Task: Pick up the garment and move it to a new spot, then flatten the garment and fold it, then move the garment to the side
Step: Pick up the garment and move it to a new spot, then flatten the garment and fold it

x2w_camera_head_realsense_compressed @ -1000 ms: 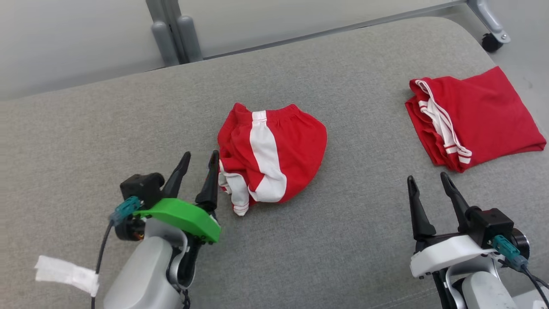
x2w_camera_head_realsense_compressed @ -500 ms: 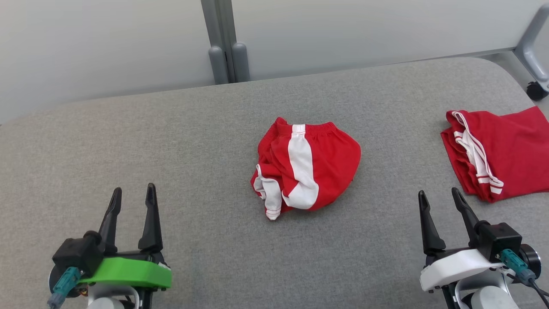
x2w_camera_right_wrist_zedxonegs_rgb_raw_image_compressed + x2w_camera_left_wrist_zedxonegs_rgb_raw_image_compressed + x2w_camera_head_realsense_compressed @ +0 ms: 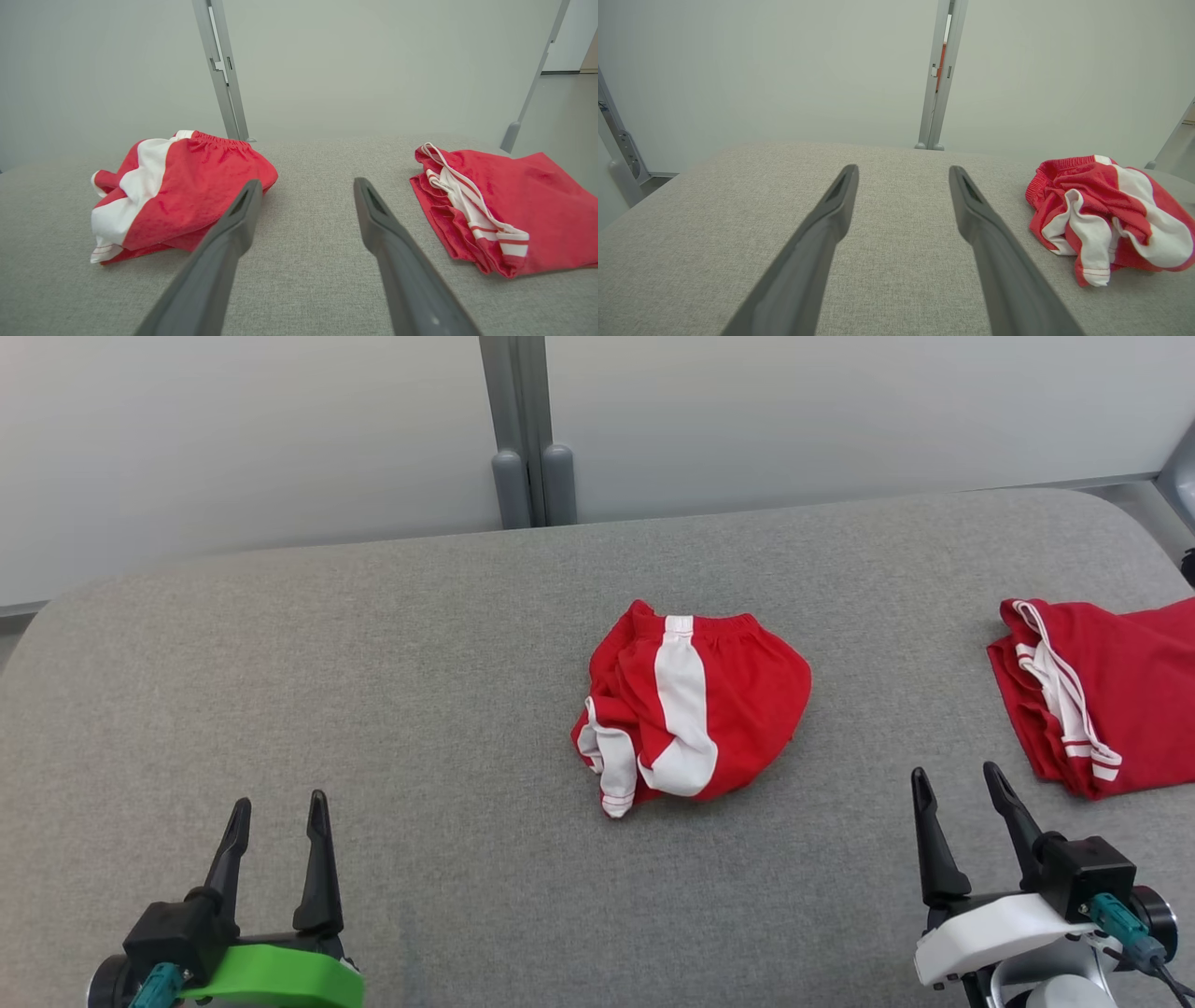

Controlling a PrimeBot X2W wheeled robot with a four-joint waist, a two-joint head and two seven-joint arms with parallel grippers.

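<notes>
Garment (image 3: 695, 709) (apparently shorts) lies crumpled on cushion (image 3: 355, 672)

Twin two-fingered grippers, told apart by mount colour.
On the left gripper (image 3: 280, 800), a bright green mount (image 3: 280, 978); on the right gripper (image 3: 955, 771), a white mount (image 3: 990, 926) of the same curved shape. Long black fingers (image 3: 319, 868) on both, broad at the base, tapering to narrow tips, matte dark grey up close with a shallow hollow inside each tip. Beside each mount a boxy black block (image 3: 1088, 875) with a teal plug (image 3: 1111, 902); from the right one, a thin black cable (image 3: 1167, 973).
</notes>
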